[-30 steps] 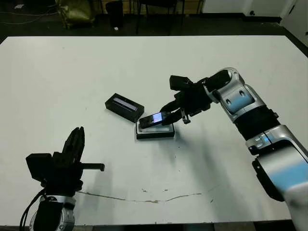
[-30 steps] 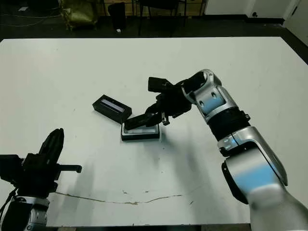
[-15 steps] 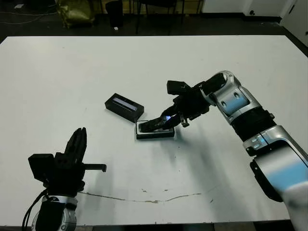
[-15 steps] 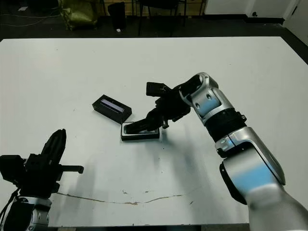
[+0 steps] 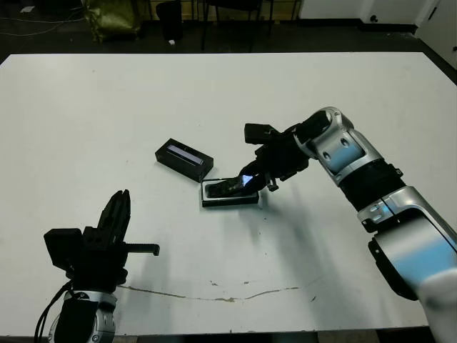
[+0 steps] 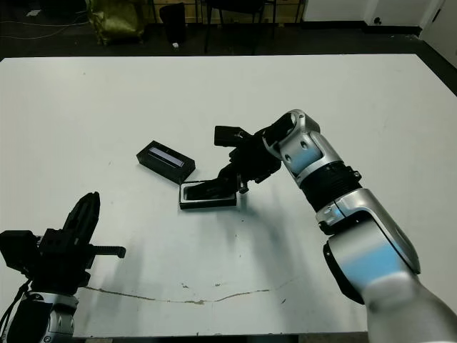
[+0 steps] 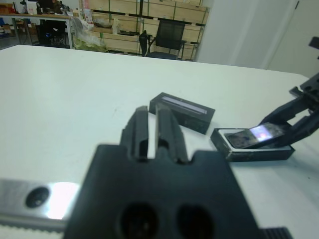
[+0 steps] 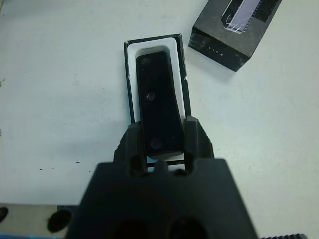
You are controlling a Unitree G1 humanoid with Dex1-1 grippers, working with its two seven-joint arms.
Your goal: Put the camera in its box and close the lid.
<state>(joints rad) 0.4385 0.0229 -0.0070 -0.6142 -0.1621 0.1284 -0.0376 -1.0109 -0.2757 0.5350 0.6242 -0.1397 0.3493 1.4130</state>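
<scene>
Camera lowered further, far end reaching box | right gripper clamped on it | left gripper closed, idle | I judged release next.

Over the last second the right gripper has lowered the camera, which it grips by one end, from above the box to resting tilted, its far end inside the white lining and the gripped end still raised.

One camera, one box, one lid.
</scene>
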